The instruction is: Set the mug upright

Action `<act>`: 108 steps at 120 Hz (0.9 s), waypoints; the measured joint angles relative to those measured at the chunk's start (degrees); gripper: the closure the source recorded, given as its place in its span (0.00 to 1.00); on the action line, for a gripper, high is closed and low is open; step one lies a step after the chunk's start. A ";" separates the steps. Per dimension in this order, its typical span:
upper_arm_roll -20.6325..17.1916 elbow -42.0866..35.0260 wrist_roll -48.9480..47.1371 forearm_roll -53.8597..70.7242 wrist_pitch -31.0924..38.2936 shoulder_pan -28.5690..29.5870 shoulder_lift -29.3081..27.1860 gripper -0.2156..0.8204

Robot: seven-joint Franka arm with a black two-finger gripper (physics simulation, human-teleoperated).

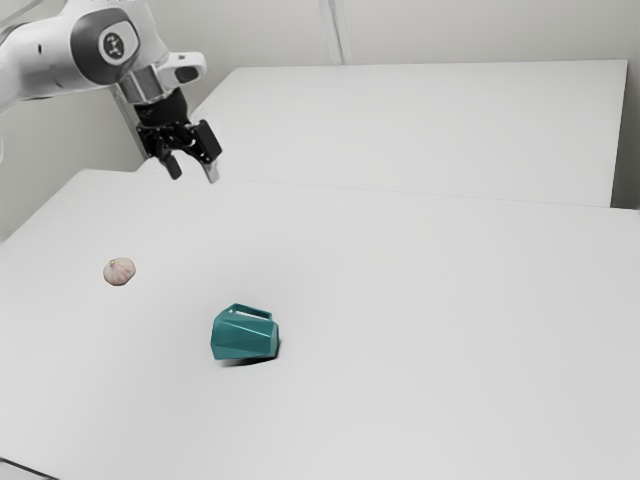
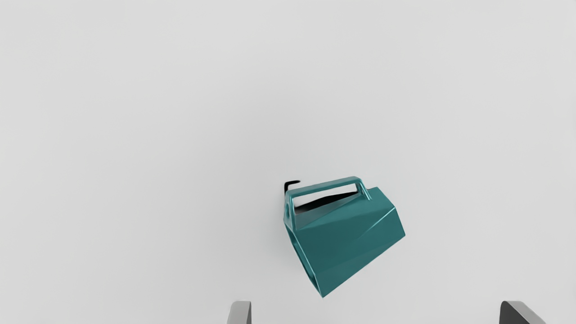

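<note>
In the exterior view, the teal faceted mug (image 1: 245, 338) lies on its side on the desk (image 1: 430, 330), so it is not upright. Its long axis runs roughly from the exterior view's left to its right, with the wider end toward the left and the handle (image 1: 251, 311) along the side away from the camera. The gripper (image 1: 192, 172) hangs well above the mug and apart from it, fingers (image 1: 212, 172) pointing downward. A garlic bulb (image 1: 119, 271) rests off the mug's wider end, well apart. The inside of the mug is hidden here, and the height of the fingers over it is hard to judge.

In the wrist view, the fingers stand wide apart with nothing between them. The mug lies ahead of their tips, within the span of the gap and somewhat nearer one finger. Its long axis slants but follows the line from finger to finger more than it crosses it, the open mouth (image 2: 304, 261) toward the nearer finger and the base (image 2: 400, 220) toward the other. A grip across the body would, I judge, call for a turn of the hand. The fingers are cut off at the edge, the mug's underside is hidden, and the dark patch by the handle is probably shadow.
</note>
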 joint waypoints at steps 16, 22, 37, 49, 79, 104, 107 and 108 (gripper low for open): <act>5.33 -8.96 0.90 -8.38 0.26 -2.69 -4.31 0.21; 6.86 -11.38 1.60 -11.21 0.43 -1.25 -5.07 0.21; 9.97 -18.56 3.78 -15.91 2.15 2.47 -8.40 0.21; 11.79 -23.81 6.01 -19.37 4.60 2.32 -9.14 0.21; 13.24 -35.80 13.02 -27.76 13.86 2.02 -8.76 0.21; 13.81 -39.12 20.65 -35.44 19.17 2.12 -3.84 0.21; 13.81 -39.37 21.76 -36.66 19.50 2.13 -3.11 0.21; 13.81 -39.44 22.14 -37.06 19.59 2.13 -2.90 0.21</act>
